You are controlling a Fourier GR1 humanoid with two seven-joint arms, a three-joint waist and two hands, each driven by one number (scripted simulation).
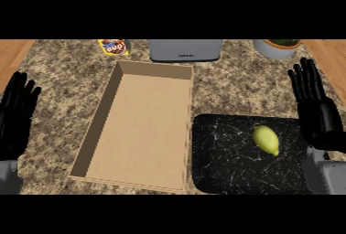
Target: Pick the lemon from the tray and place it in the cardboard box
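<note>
Right hand [316, 109] open, fingers straight, just right of the lemon [266, 140] on the tray [223, 160]

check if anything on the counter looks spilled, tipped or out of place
Nothing stands out. The lemon lies on the black tray, and the cardboard box sits upright and empty beside it.

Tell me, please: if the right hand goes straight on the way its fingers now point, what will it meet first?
The right hand points toward the counter's far edge. The grey pot holding a plant lies slightly left of that line, so the way looks free; height is hard to judge. The lemon lies to its left, not ahead.
</note>
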